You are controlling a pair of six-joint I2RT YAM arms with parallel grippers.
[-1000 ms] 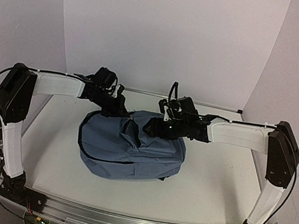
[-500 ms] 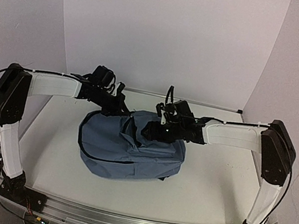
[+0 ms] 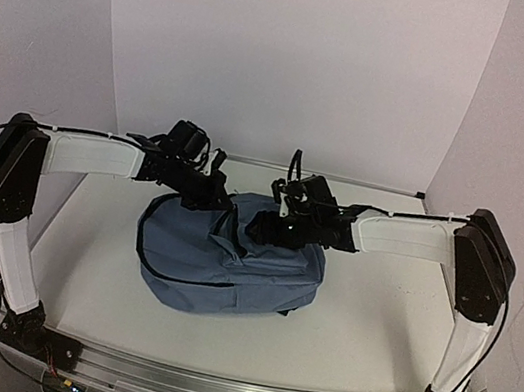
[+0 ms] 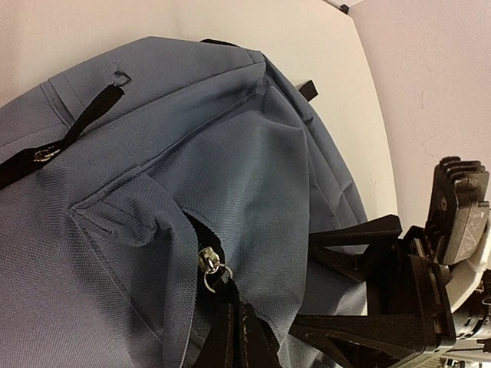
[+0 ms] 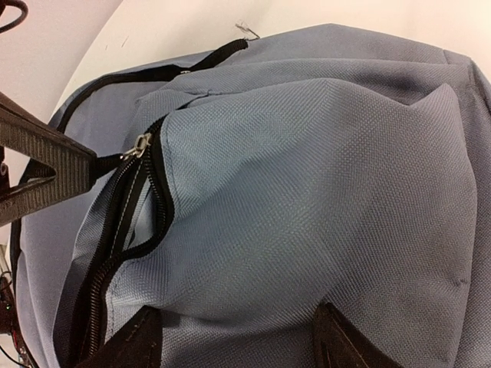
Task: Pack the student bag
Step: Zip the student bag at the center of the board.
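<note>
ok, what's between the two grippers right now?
Only the student bag: blue fabric and its black zip, pinched by the left gripper. Right wrist view shows it.

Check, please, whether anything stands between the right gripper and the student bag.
Nothing visible does. The right gripper hangs open directly over the student bag, and only bare blue fabric shows between its fingers. The left gripper is shut on the zip pull off to one side, not in that path.
</note>
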